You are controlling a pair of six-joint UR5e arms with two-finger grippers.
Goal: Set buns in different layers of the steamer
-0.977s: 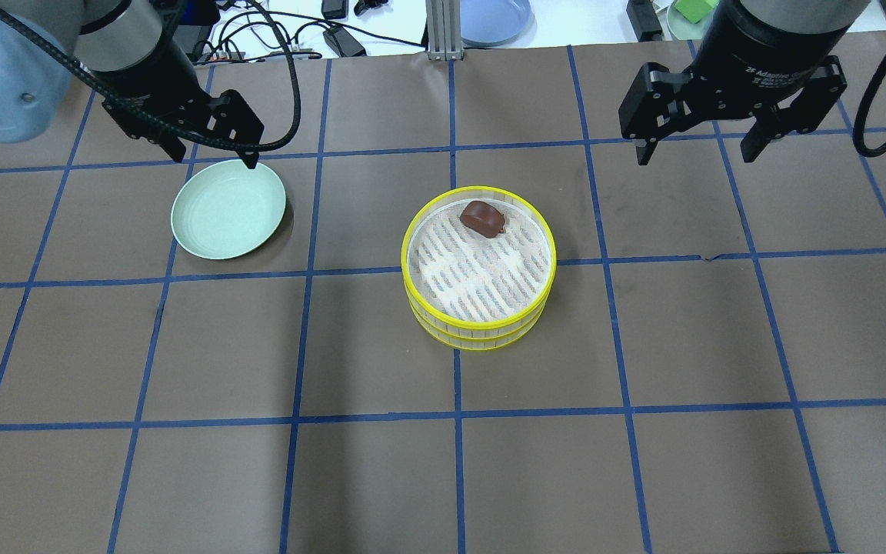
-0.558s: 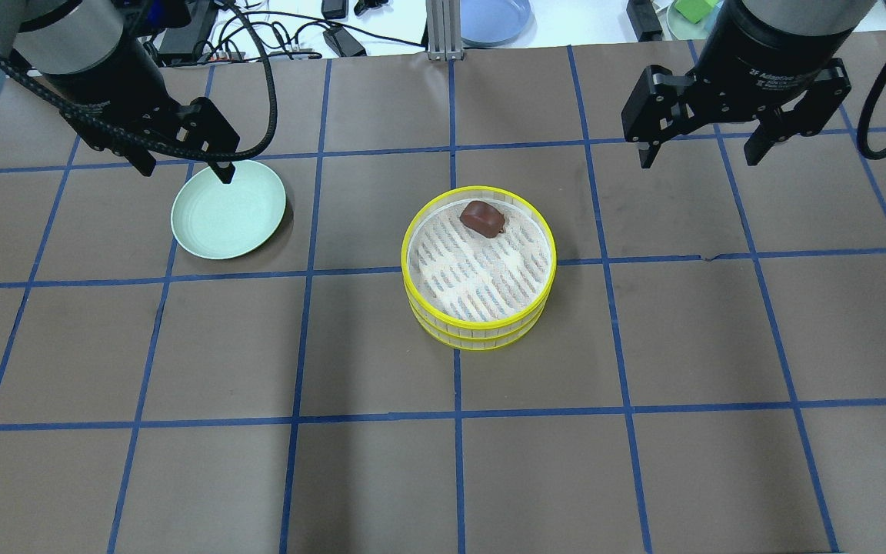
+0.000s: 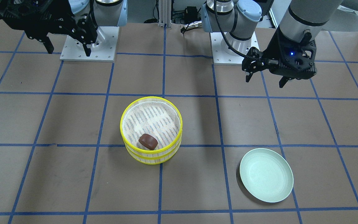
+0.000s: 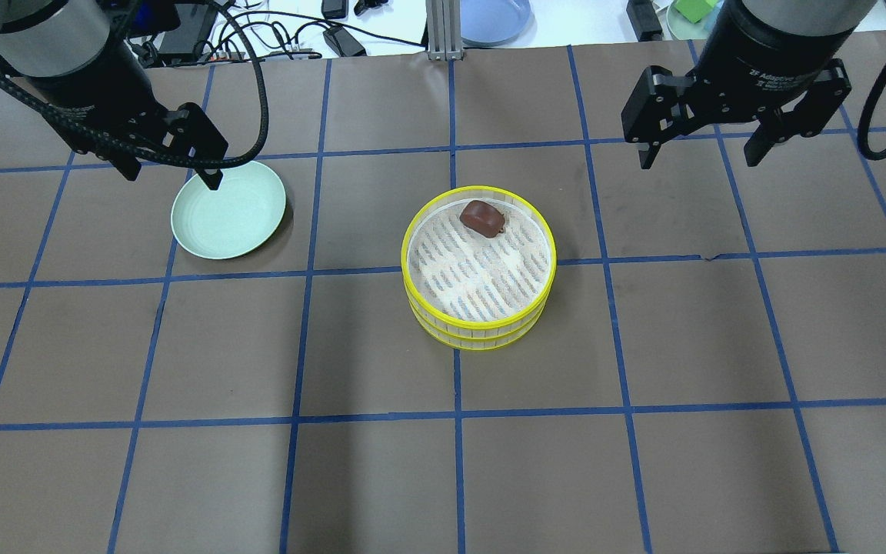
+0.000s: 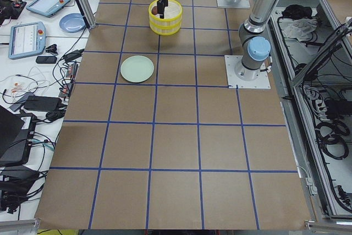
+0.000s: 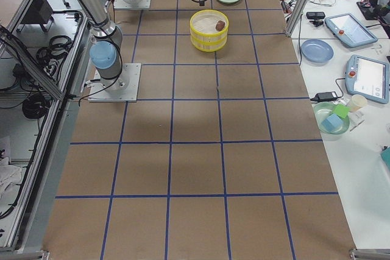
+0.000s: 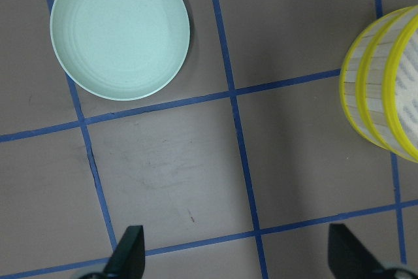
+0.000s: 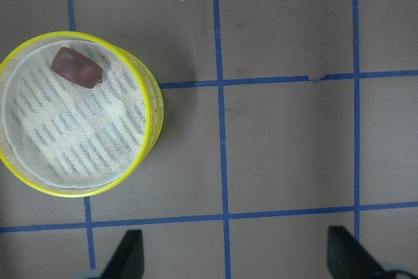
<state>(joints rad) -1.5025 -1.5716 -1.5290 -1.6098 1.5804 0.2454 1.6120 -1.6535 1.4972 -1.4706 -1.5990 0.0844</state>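
Plate (image 4: pixel 228 209) near left claw (image 4: pixel 174 178), well apart from steamer (image 4: pixel 478 332) holding bun (image 4: pixel 483 218).

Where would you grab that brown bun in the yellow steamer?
Across the bun's two long sides, coming straight down from above. It lies flat and oblong on the top layer, close to the steamer's raised rim, so a sideways approach would likely hit the wall.

The left tool (image 4: pixel 174 177) hung raised, pointing straight down, its two fingers spread wide apart. The right tool (image 4: pixel 700 160) hung at a similar height on the other side, also pointing down, its fingers likewise spread wide.
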